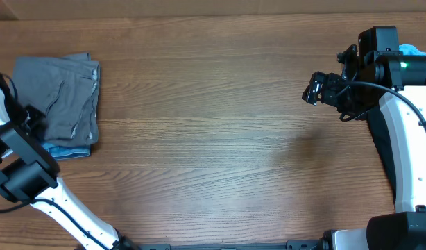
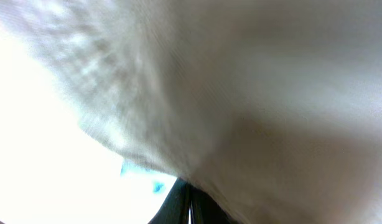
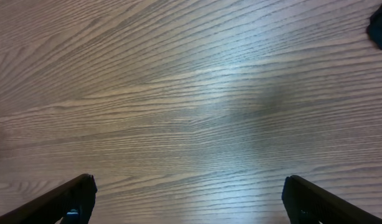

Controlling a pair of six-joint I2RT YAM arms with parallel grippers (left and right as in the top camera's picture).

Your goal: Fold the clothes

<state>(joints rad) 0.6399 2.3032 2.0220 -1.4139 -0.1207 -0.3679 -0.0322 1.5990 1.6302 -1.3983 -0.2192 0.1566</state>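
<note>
Wood table [image 1: 213, 139]: grey shorts [image 1: 60, 90] folded at far left, stacked on blue denim [image 1: 67, 151]. Left gripper [image 1: 29, 119] sits at the shorts' left edge; its wrist view is blurred cloth, so can't tell the grip. Right gripper [image 1: 311, 90] at far right, spread wide, empty.

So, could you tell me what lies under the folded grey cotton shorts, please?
A strip of light blue fabric pokes out along the lower edge of the folded grey cotton shorts. The rest is covered, so its kind cannot be told.
</note>
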